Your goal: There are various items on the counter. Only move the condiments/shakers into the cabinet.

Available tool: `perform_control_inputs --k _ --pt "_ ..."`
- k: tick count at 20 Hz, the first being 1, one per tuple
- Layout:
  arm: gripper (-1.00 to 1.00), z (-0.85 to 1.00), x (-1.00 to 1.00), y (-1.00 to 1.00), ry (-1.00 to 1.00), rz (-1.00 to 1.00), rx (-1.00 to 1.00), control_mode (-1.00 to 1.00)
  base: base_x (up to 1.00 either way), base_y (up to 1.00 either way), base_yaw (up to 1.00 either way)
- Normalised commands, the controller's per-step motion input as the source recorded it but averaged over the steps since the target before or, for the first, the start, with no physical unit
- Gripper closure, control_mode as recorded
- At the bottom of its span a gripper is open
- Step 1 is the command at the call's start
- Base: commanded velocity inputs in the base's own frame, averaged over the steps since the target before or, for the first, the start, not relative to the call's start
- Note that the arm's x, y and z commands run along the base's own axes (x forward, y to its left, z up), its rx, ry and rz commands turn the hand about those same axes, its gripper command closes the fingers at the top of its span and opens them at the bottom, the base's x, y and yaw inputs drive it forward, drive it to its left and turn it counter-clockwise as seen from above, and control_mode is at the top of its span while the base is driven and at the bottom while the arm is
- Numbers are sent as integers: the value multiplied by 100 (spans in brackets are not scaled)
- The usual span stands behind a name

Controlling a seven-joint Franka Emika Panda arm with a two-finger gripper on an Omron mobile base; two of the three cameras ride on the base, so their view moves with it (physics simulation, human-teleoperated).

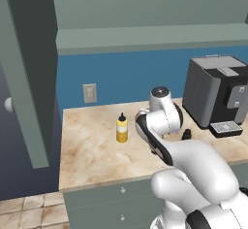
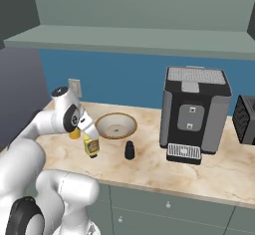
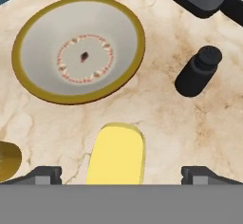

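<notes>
Nearest the hand camera sits the plain yellow bottle, upright on the tabletop, straight ahead at twelve o'clock of the end effector and centred between its two finger tips, which stand wide apart with nothing clamped. Its long axis runs vertically, so the fingers look set to straddle its squarish body from either side once the hand drops lower; that, I judge, is the relation the coming grasp turns on.

By size: the cabinet with its long shelf hangs above the blue wall, its tall door swung open at nine o'clock. The black coffee machine stands at one o'clock on the tabletop. The white bowl lies just beyond the yellow bottle, at about eleven o'clock in the hand view. The squeeze bottle with its black nozzle stands apart at nine o'clock. The small black shaker stands at two o'clock, near the bowl but not touching it
</notes>
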Motion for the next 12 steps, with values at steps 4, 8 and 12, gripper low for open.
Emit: perform_control_inputs --k 4,8,12 --pt "-100 -22 2 0 0 0 0 -100 0 0 0" --pt "-100 -22 -2 0 0 0 0 -100 0 0 0" --pt "-100 -15 0 -1 0 0 0 -100 0 0 0"
